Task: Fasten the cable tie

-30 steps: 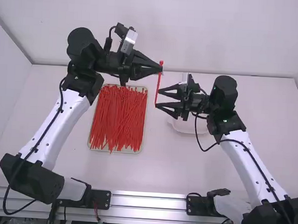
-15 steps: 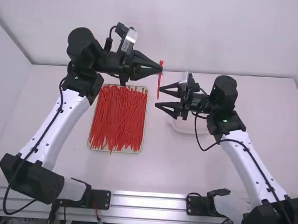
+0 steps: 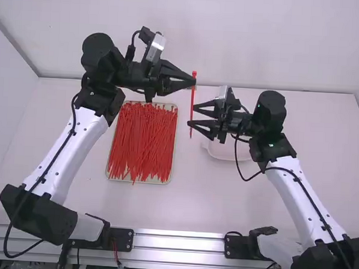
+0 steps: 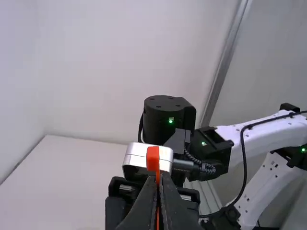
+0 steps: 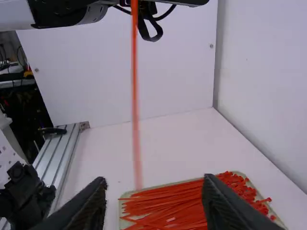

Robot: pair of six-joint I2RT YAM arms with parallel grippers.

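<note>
On the left half of the white table (image 3: 59,140), a shallow tray (image 3: 174,147) lies flat, heaped with loose red ties (image 3: 142,141) running lengthwise away from the arm bases. The same tray (image 5: 123,196) and heap (image 5: 192,207) show in the right wrist view beyond that arm's fingers. Above the tray's far end, the left arm reaches toward the middle. The left gripper (image 3: 193,82) is held well clear of the table with its two fingers pressed together on the cable tie (image 3: 192,105), just under the tie's square head. The left wrist view shows the left gripper (image 4: 157,191) pinched tight on the red strap, with the cable tie (image 4: 152,160) head standing just above the fingertips. From that grip the strap hangs straight down in the air, off the tray's right edge, and its tip does not reach the table. To its right, the right gripper (image 3: 195,119) faces the strap with its fingers half open. In the right wrist view the cable tie (image 5: 135,115) drops into the gap of the right gripper (image 5: 152,199) and touches neither finger. Behind that gripper, a white container (image 3: 227,152) sits on the table.
</note>
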